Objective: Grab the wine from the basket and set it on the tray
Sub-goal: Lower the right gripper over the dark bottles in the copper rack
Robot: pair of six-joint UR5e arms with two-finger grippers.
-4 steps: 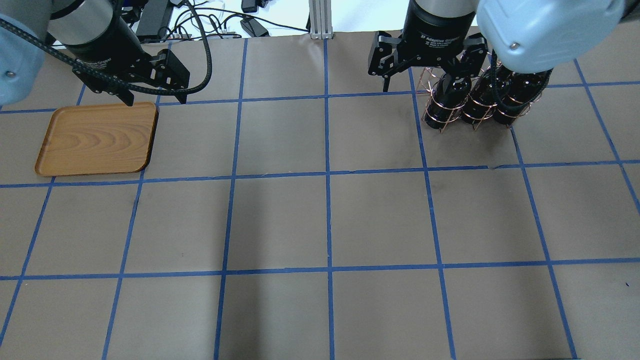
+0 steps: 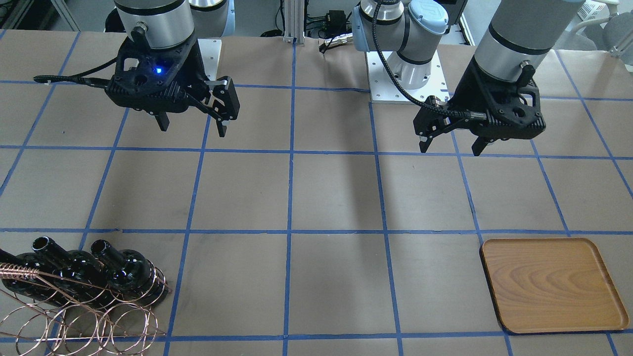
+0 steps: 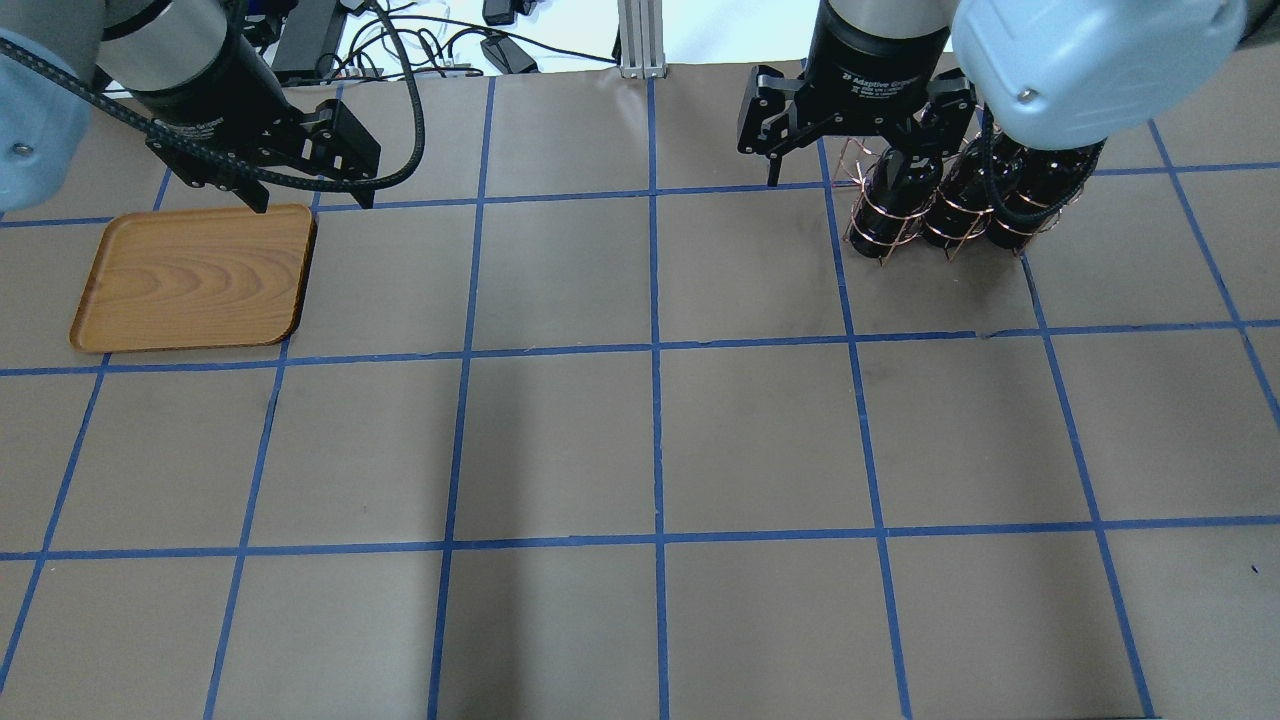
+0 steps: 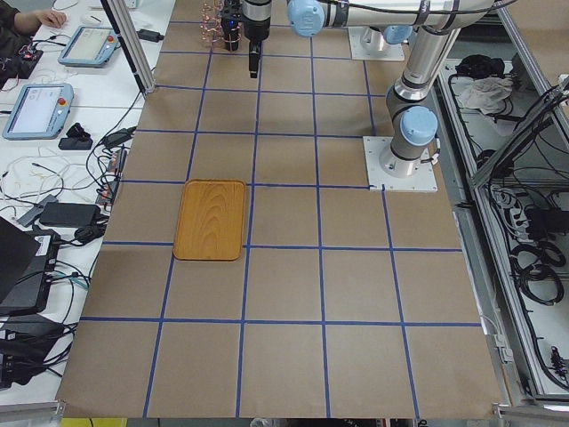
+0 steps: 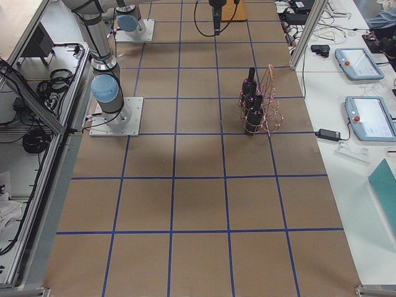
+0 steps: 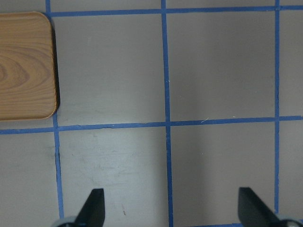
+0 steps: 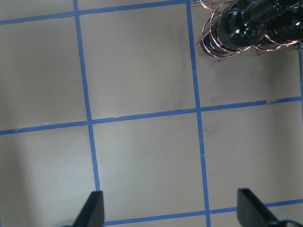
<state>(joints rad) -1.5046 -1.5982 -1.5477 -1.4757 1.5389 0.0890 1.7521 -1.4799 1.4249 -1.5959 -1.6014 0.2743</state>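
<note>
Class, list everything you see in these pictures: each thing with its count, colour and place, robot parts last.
wine bottles: three, glossy black, upright in the basket
basket: one, copper wire, on the table, robot's right
tray: one, light-brown wood, empty, robot's left
table: one, brown with blue tape grid
teach pendants: two, grey, white side bench
left gripper: one, black, open, above the table by the tray
right gripper: one, black, open, above the table, basket's side
</note>
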